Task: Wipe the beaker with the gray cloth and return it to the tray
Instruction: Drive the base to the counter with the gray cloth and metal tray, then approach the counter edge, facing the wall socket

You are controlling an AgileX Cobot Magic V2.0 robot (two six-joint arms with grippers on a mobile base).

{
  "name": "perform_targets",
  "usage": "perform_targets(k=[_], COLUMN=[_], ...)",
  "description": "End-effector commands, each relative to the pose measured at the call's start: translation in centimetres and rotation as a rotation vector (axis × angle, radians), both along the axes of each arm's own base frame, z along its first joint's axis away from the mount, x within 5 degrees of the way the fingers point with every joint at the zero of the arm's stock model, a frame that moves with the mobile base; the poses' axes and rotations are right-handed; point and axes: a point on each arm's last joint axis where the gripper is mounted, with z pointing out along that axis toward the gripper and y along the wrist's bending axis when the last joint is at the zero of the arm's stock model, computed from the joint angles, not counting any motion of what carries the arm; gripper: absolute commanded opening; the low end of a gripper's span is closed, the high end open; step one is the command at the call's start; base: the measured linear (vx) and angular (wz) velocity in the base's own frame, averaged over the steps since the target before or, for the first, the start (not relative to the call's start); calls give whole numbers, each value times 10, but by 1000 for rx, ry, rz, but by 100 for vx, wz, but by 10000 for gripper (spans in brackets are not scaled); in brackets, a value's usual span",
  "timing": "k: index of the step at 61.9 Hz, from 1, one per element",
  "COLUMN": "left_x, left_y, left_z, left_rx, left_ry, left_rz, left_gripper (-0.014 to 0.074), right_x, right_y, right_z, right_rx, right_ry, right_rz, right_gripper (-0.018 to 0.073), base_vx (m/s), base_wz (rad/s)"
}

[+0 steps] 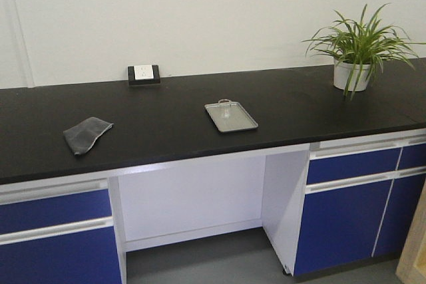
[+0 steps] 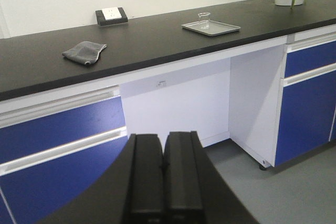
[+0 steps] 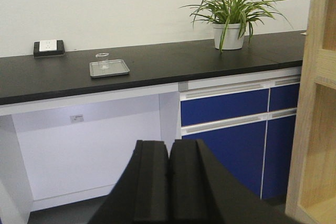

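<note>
A small clear glass beaker (image 1: 225, 108) stands upright at the back left of a metal tray (image 1: 241, 122) on the black counter. It also shows in the left wrist view (image 2: 204, 20) and the right wrist view (image 3: 102, 60). A crumpled gray cloth (image 1: 86, 134) lies on the counter well left of the tray, and shows in the left wrist view (image 2: 84, 52). My left gripper (image 2: 164, 139) is shut and empty, low in front of the cabinets. My right gripper (image 3: 168, 145) is shut and empty, also below counter height. Neither arm shows in the front view.
A potted green plant (image 1: 353, 64) stands at the counter's right end. A black socket box (image 1: 144, 74) sits against the wall. Blue drawers (image 1: 353, 164) flank an open knee space under the counter. A wooden shelf unit (image 3: 317, 98) stands close on the right.
</note>
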Motion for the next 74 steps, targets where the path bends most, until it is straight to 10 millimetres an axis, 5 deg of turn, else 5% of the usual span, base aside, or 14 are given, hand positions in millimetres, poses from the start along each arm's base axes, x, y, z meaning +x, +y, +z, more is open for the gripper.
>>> perform_targets(k=[1, 74], left_x=[0, 0], left_y=[-1, -1], left_z=[10, 10], left_rx=[-22, -22], left_ry=[-91, -91], left_rz=[-17, -17], left_gripper=[-6, -6], right_x=[0, 0], right_y=[0, 0], right_z=[3, 3], right_rx=[-3, -3], right_ry=[-70, -70], right_rz=[-6, -6], right_gripper=[-5, -5], base_vx=[41, 47], base_wz=[0, 17])
